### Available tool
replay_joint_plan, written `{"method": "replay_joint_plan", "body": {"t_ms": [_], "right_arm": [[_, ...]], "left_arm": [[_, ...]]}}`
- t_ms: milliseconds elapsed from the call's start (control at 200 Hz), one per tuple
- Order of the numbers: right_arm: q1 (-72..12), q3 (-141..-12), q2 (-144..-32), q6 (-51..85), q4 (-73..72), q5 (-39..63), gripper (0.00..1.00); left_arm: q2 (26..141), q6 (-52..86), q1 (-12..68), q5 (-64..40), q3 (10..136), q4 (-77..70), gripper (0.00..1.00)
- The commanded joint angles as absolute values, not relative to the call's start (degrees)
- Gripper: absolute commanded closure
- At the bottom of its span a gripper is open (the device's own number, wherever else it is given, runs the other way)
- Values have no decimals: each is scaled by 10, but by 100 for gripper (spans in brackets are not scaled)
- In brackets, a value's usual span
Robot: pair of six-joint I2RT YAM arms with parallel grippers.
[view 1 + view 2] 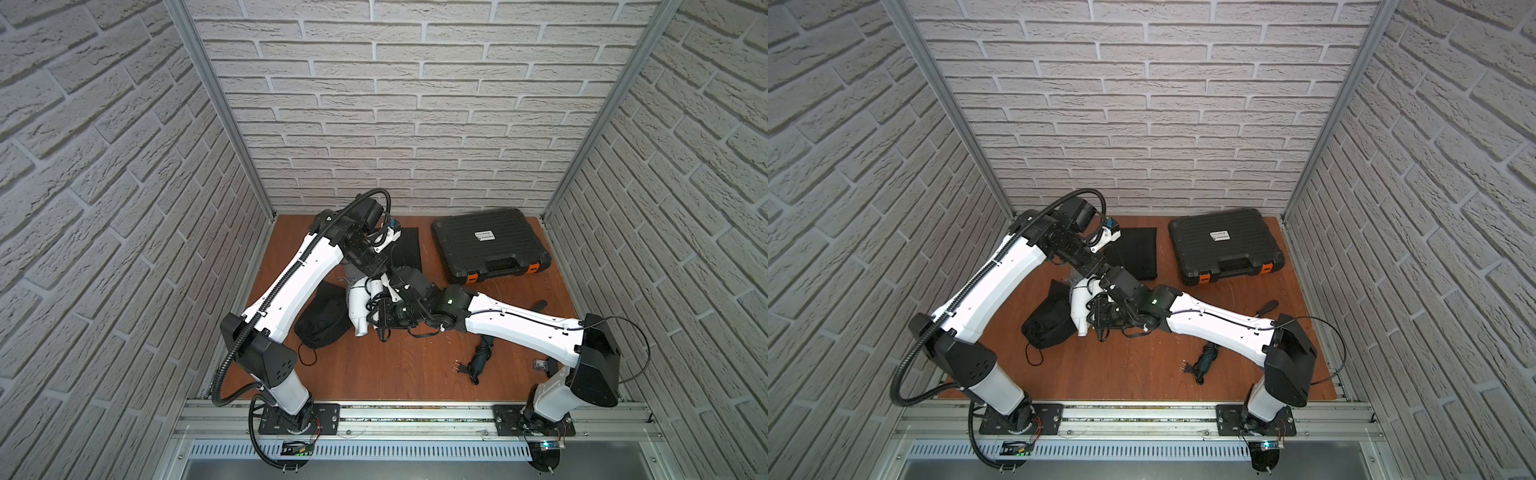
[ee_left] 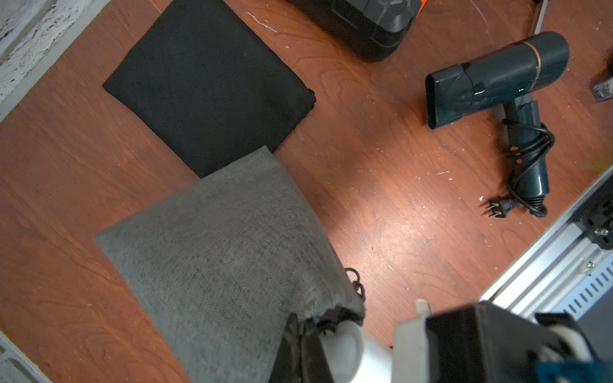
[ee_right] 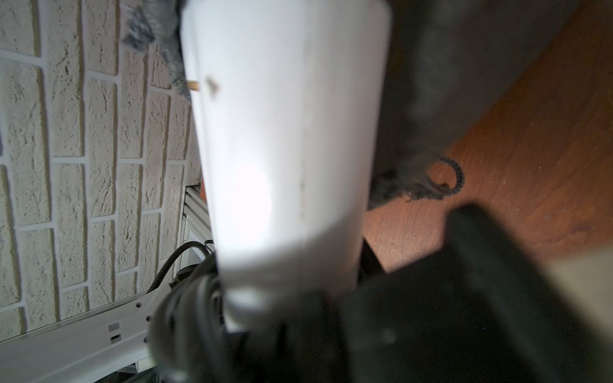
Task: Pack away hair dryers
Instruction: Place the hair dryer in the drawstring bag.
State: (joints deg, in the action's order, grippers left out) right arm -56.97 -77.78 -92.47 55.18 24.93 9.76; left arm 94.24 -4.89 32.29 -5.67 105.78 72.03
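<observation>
Bright, even overhead light. Both top views bow at the edges. In the right wrist view the white plastic hair dryer [image 3: 285,149] is blurred, with glare.

The reddish-brown wooden tabletop [image 1: 395,374] carries a ribbed black hard plastic case with orange latches [image 1: 490,245] on its front edge, a flat black cloth pouch [image 1: 1136,253] beside it, a bulging black drawstring pouch [image 1: 322,322], and a dark teal plastic hair dryer [image 2: 497,76], its cord coiled round the handle.
</observation>
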Motion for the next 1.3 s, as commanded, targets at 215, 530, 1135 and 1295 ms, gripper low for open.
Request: {"method": "replay_joint_plan", "body": {"t_ms": [215, 530, 1135, 1295], "right_arm": [[-554, -762, -918, 566, 177, 87, 97], [-522, -742, -908, 563, 175, 99, 97], [-475, -691, -863, 577, 111, 172, 97], [-468, -683, -860, 580, 92, 190, 97]], "left_arm": [[935, -63, 338, -82, 1049, 723, 100], [908, -67, 338, -119, 1038, 732, 100], [893, -95, 338, -156, 1005, 750, 100], [891, -113, 338, -194, 1011, 766, 100]]}}
